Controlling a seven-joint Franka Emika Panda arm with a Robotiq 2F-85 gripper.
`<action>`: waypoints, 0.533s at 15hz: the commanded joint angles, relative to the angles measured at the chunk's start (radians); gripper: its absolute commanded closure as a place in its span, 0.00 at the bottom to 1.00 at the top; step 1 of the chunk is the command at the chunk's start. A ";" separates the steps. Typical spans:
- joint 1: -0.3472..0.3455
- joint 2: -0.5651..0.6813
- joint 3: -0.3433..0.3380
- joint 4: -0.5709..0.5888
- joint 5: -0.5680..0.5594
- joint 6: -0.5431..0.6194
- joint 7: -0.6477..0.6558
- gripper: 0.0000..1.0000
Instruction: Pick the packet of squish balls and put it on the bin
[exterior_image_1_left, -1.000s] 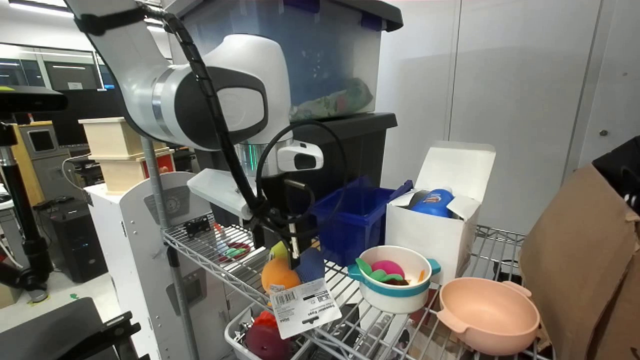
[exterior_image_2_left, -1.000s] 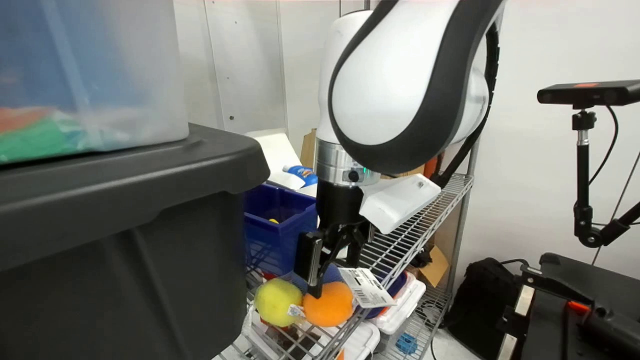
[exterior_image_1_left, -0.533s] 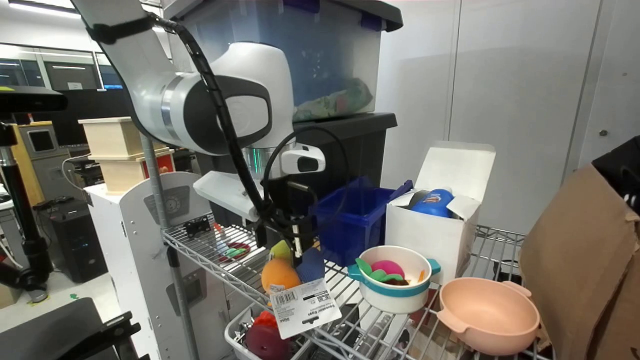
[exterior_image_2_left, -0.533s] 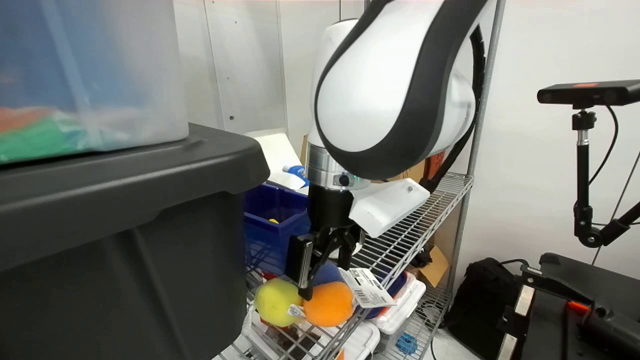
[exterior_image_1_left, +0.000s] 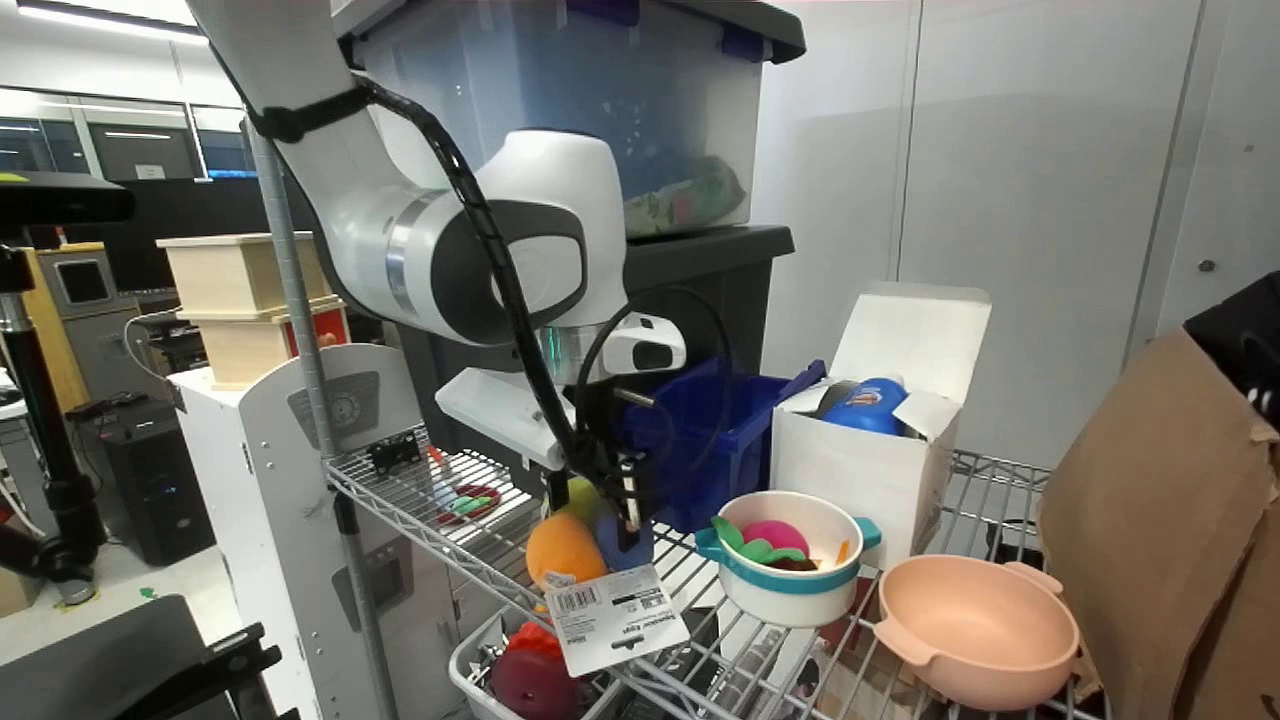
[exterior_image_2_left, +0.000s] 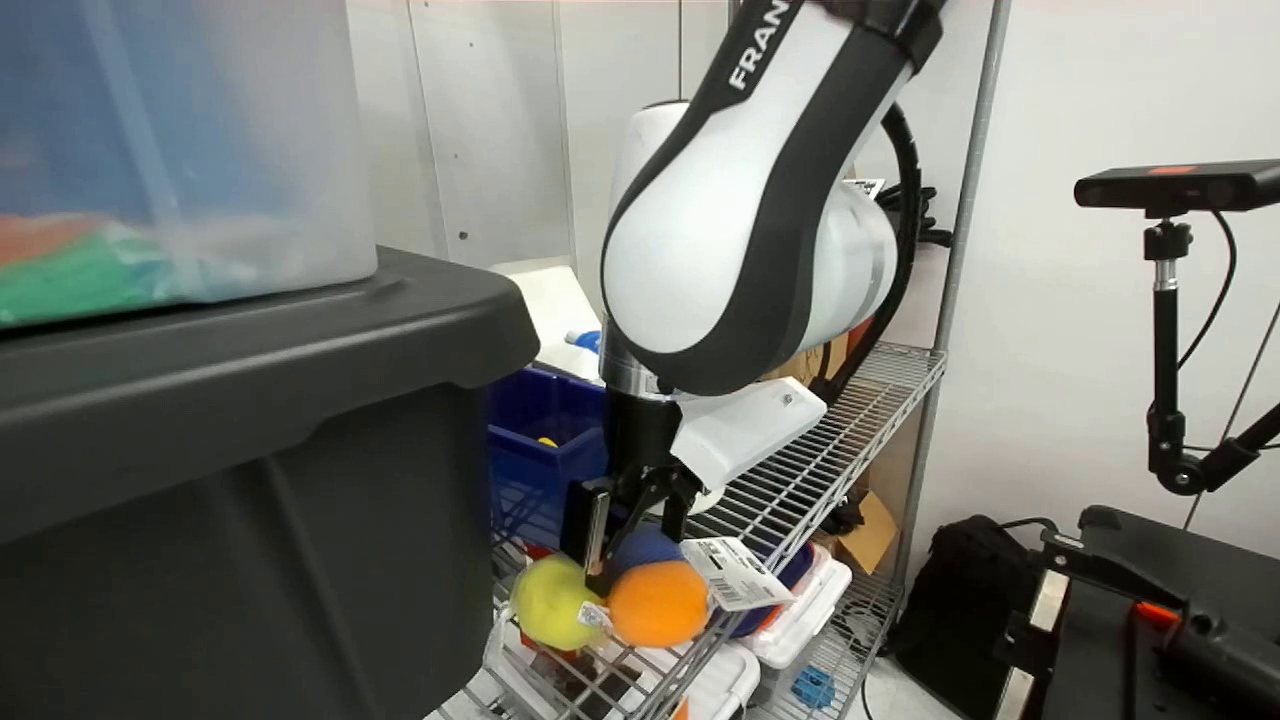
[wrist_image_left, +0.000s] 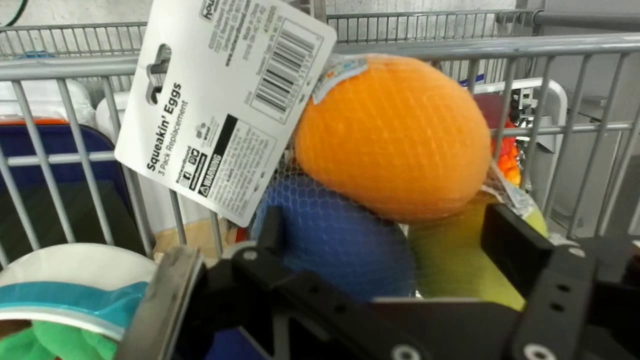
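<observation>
The packet of squish balls (exterior_image_1_left: 562, 552) lies on the wire shelf, with orange, yellow and blue balls in a net and a white label card. It also shows in an exterior view (exterior_image_2_left: 660, 605) and in the wrist view (wrist_image_left: 392, 137). My gripper (wrist_image_left: 382, 225) is open over it, one finger beside the blue ball and one against or beside the yellow ball. The gripper points down at the packet in both exterior views (exterior_image_1_left: 592, 515) (exterior_image_2_left: 636, 555). The royal-blue bin (exterior_image_1_left: 735, 450) stands behind the gripper, partly hidden; a small yellow thing shows inside the bin (exterior_image_2_left: 545, 470).
A white and teal bowl (exterior_image_1_left: 790, 600) with small toys stands beside the packet. A peach bowl (exterior_image_1_left: 980, 630), a white box (exterior_image_1_left: 850, 480) and a brown cardboard box (exterior_image_1_left: 1150, 530) are further along. A dark grey tote (exterior_image_2_left: 260, 500) stands close by the packet and bin.
The gripper has moved down and across onto the packet, its fingers now lower around the blue and yellow balls. The packet has shifted very slightly. The fingers stay open.
</observation>
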 joint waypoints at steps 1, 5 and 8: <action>0.007 0.054 -0.011 0.051 -0.001 0.026 -0.006 0.00; 0.005 0.068 -0.013 0.059 0.000 0.039 -0.006 0.26; -0.001 0.049 -0.011 0.049 0.004 0.053 -0.006 0.48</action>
